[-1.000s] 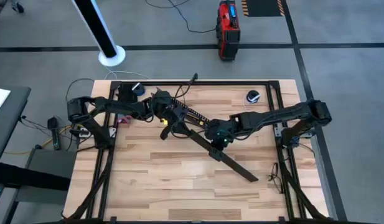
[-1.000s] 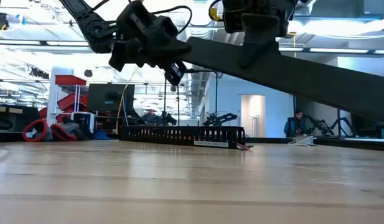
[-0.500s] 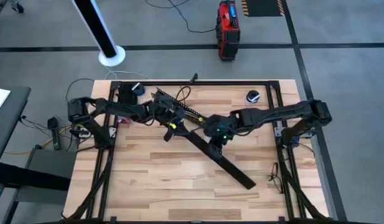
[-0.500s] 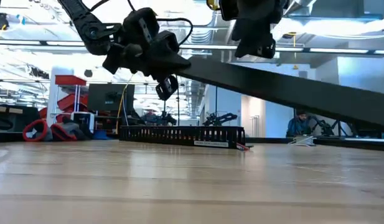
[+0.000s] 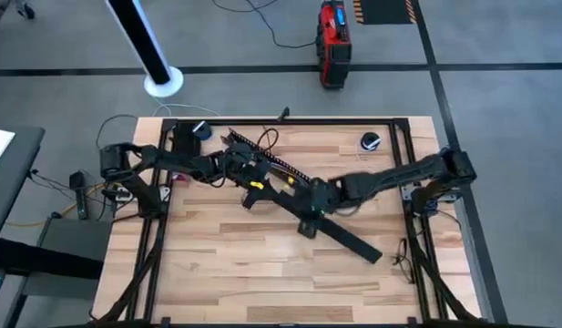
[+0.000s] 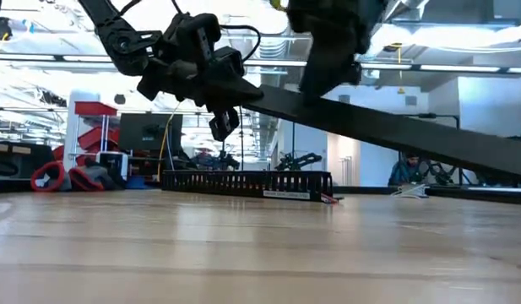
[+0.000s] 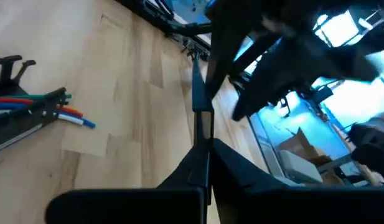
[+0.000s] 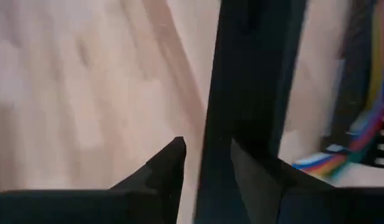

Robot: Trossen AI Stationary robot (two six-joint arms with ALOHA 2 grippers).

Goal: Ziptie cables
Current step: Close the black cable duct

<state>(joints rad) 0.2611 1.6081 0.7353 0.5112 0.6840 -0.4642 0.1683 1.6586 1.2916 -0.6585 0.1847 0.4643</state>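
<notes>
Left claw clamped on the flat black strip, held in the air above the bench. Left claw grips its upper-left end, right claw is open near mid-length. Strip's long axis runs diagonally, from the back left down toward the front right. Cables lie inside the slotted channel at the back; coloured ends show in the left wrist view, but their long axis can't be judged.

Wooden table, black-framed. Resting on it: slotted black channel near the far edge, coloured cables inside it, a small round dark object at the far right corner.
</notes>
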